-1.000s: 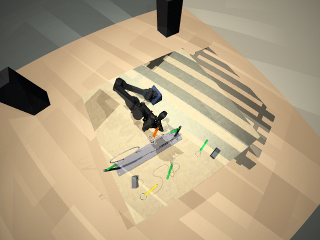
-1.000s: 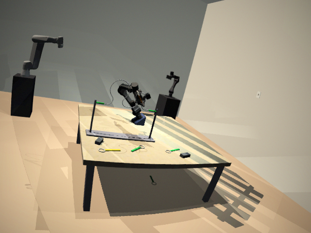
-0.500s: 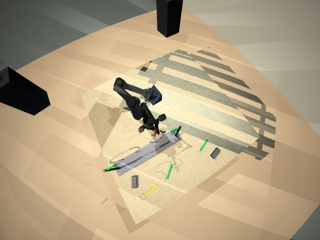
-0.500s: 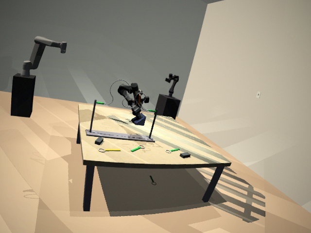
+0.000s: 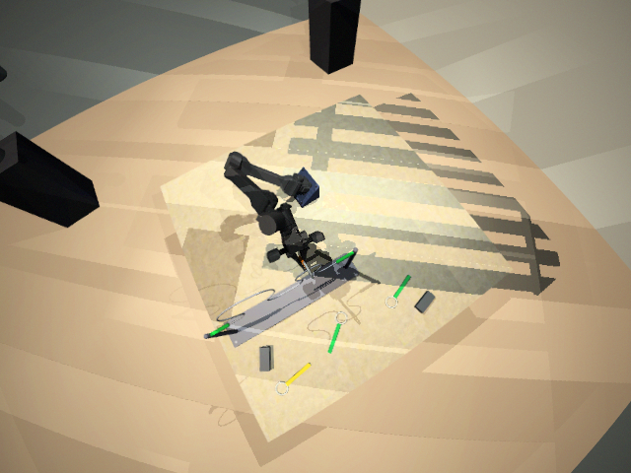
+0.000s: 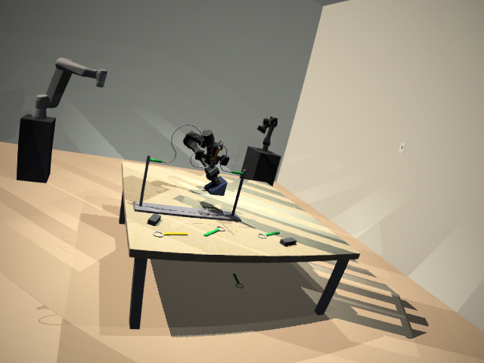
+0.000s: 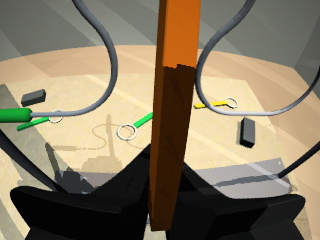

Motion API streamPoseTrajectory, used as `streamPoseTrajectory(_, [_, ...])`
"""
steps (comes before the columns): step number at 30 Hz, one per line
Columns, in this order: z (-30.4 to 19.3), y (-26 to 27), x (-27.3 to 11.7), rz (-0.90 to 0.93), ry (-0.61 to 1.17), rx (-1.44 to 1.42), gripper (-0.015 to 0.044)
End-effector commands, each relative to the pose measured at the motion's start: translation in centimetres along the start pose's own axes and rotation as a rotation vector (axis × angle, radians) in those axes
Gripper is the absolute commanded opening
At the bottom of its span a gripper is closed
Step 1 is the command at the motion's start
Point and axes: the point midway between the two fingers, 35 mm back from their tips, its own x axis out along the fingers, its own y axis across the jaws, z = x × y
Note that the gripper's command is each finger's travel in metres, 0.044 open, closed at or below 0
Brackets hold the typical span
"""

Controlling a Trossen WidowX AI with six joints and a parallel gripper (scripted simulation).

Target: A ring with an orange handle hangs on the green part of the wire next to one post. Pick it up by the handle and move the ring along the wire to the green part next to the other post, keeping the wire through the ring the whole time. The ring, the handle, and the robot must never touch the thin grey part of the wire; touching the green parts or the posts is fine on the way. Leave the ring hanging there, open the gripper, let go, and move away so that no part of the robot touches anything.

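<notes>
My gripper (image 5: 305, 258) (image 7: 156, 150) is shut on the orange handle (image 6: 215, 155) (image 7: 176, 110), which stands upright between the fingers in the wrist view. The handle's ring is beyond the top of the wrist view and too small in the top and exterior views to tell how it sits around the wire. The curved grey wire (image 6: 171, 144) (image 7: 114, 65) passes on both sides of the handle in the wrist view; any contact cannot be told. One green part (image 5: 346, 256) (image 6: 237, 172) (image 7: 15, 115) is by the nearer post (image 6: 237, 193); the other green part (image 5: 220, 329) (image 6: 156, 159) is by the far post (image 6: 144, 181).
The posts stand on a grey base plate (image 5: 269, 315) (image 6: 175, 212). Beyond it lie a yellow-handled ring (image 5: 298, 373) (image 6: 175, 234), two green-handled rings and two dark blocks (image 5: 265, 358) (image 5: 424, 302). Two other robot arms (image 6: 58, 85) (image 6: 268, 134) stand on pedestals off the table.
</notes>
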Motion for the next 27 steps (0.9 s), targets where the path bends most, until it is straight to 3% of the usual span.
streamPoseTrajectory(1, [-0.1, -0.9, 0.0, -0.056, -0.009, -0.096, -0.015])
streamPoseTrajectory(27, [1.6, -5.3, -0.3, -0.346, -0.078, -0.62, -0.015])
